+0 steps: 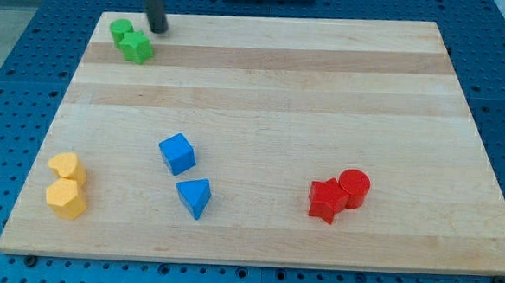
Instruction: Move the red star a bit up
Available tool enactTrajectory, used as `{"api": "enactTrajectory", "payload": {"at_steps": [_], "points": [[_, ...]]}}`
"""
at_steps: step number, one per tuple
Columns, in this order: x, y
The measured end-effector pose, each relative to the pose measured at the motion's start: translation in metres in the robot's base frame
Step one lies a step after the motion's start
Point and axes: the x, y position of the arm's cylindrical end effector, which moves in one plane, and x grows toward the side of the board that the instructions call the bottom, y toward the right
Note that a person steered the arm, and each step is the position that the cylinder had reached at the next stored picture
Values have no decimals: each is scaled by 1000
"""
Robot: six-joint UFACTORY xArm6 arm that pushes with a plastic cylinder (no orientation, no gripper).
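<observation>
Pale wooden board [264, 90] on blue pegboard: the bare rod's tip [159, 30], holding nothing, rests at the view's top left by two green blocks [131, 42], far diagonally from the red star [326, 200] at bottom right, which touches a red cylinder [354, 188].
</observation>
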Motion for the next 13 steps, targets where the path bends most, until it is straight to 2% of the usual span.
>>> {"api": "enactTrajectory", "payload": {"at_steps": [1, 2, 4, 5, 6, 7, 8, 9, 10, 11, 12, 13], "points": [[51, 38], [100, 38], [117, 38], [154, 68], [212, 103], [242, 121], [284, 172], [303, 183], [365, 193], [375, 199], [380, 242], [376, 260]]}}
